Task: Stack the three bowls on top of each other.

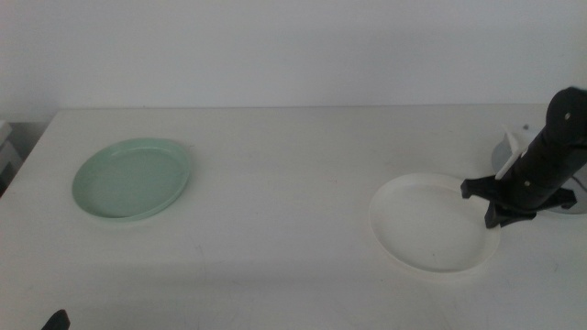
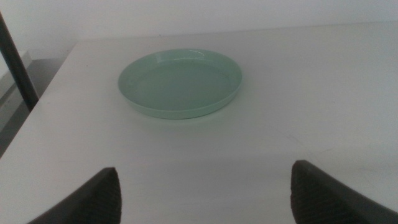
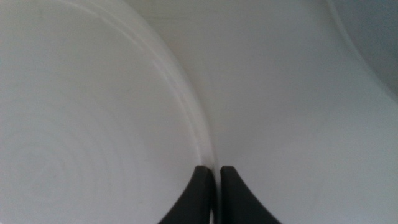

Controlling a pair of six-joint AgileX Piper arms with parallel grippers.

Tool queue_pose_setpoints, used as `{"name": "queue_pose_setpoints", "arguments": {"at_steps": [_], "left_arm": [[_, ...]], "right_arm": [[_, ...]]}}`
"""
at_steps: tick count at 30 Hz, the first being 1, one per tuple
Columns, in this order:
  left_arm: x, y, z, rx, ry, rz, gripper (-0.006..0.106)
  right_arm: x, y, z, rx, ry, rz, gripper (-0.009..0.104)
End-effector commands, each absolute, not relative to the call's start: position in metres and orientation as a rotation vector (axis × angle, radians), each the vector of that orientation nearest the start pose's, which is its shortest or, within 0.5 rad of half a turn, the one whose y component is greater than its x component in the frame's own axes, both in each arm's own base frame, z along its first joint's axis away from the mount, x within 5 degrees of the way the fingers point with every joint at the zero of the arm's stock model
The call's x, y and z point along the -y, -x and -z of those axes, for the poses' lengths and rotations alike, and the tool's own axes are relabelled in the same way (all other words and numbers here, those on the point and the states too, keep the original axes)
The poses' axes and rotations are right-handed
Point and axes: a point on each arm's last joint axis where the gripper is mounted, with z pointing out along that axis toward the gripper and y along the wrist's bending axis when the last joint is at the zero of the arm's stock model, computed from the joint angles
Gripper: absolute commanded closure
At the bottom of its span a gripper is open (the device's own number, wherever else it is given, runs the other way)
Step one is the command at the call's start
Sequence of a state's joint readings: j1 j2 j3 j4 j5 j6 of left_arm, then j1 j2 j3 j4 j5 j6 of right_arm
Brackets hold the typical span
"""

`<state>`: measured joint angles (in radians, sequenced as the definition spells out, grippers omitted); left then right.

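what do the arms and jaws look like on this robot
The right arm is black and chunky, with a white piece on its side and a wide black bracket above the right gripper. The left gripper has two dark, blunt, wedge-shaped jaws. A thin dark cable shows beside the right arm; no markings are visible.

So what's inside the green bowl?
Nothing: the green bowl is empty, its whole floor showing. The table under it is bare. The left gripper waits nearby, open.

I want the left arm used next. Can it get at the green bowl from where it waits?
Probably yes: the left pincer is open, facing the green bowl, with only bare table between them.
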<state>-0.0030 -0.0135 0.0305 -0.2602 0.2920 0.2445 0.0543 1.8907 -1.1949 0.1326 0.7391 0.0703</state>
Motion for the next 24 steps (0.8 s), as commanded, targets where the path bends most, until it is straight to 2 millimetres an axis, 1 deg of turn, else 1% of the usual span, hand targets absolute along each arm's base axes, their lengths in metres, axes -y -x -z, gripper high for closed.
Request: {"name": "queue_pose_setpoints", "arguments": {"at_steps": [1,4,7,9,12,15,19,22,24], "left_arm": [[0.006,-0.055,-0.187,-1.698,-0.023,0.076,-0.004],[0.006,-0.055,-0.187,-1.698,-0.023,0.076,-0.004],[0.006,-0.055,-0.187,-1.698,-0.023,0.076,-0.004],[0.006,-0.055,-0.187,-1.698,-0.023,0.076,-0.004],[0.006,-0.055,-0.187,-1.698,-0.023,0.076,-0.004],[0.006,-0.055,-0.187,-1.698,-0.023,0.076,-0.004],[0.006,-0.055,-0.187,-1.698,-0.023,0.076,-0.004],[0.006,-0.055,-0.187,-1.698,-0.023,0.076,-0.004],[0.006,-0.055,-0.187,-1.698,-0.023,0.076,-0.004]], "right_arm": [[-0.030,-0.364,-0.210,-2.808,-0.121,-0.168,0.096],[-0.037,-0.362,-0.238,-2.774,-0.102,-0.191,0.096],[-0.050,-0.363,-0.264,-2.724,-0.062,-0.218,0.096],[-0.064,-0.366,-0.276,-2.701,-0.028,-0.244,0.096],[-0.089,-0.367,-0.286,-2.665,0.017,-0.297,0.096],[-0.114,-0.372,-0.288,-2.644,0.067,-0.360,0.096],[-0.143,-0.383,-0.283,-2.645,0.126,-0.399,0.096],[-0.165,-0.393,-0.275,-2.657,0.164,-0.417,0.096],[-0.175,-0.400,-0.267,-2.681,0.175,-0.423,0.096]]}}
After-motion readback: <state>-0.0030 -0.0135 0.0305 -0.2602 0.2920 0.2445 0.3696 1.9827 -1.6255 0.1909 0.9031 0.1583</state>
